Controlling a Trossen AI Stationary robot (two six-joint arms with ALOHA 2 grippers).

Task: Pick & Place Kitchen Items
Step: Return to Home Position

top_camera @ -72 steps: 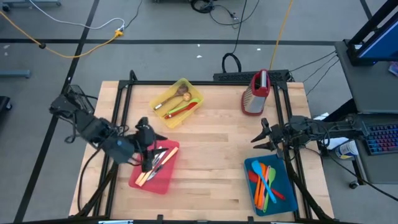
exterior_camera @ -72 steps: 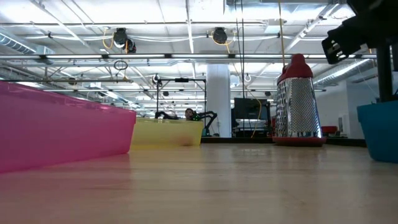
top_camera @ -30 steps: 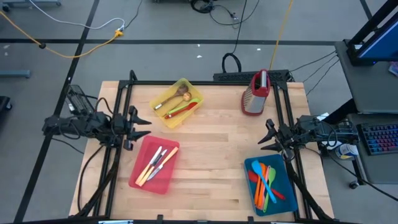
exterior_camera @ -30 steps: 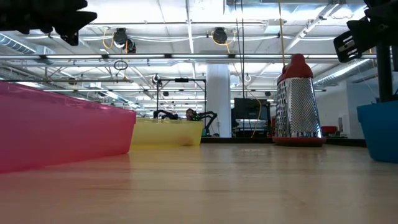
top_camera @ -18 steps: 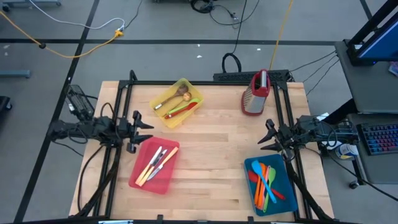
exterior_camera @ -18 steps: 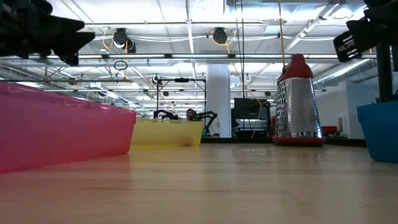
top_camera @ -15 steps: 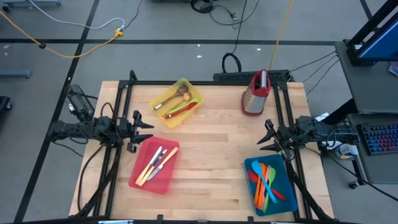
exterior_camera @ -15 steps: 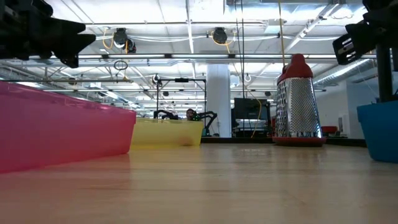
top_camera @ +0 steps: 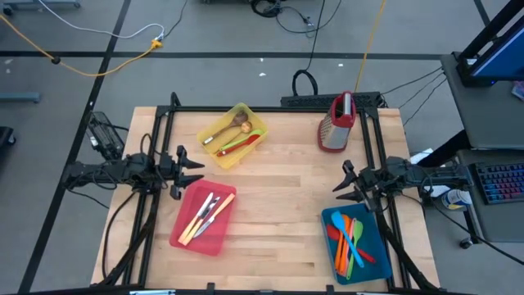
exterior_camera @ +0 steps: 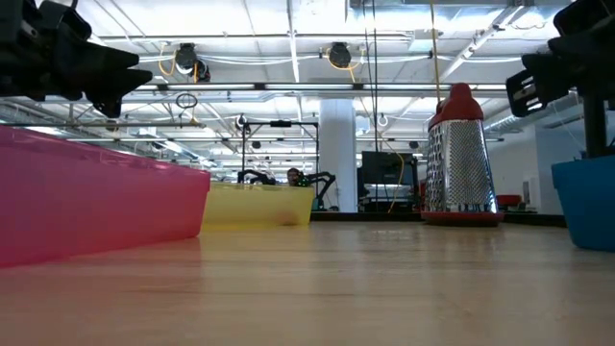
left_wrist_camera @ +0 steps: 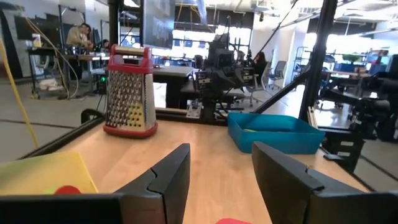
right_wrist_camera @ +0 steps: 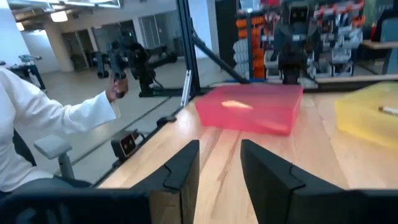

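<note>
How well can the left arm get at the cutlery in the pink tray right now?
Likely yes. The left gripper hangs open just off the pink tray's edge; the cutlery lies uncovered in the tray, and nothing stands between them. The right gripper waits far off by the blue tray.

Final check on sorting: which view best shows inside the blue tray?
High view: it looks straight down into the blue tray at its utensils. Low view shows only its outer wall, left wrist view just a little of its inside; right wrist view misses it.
</note>
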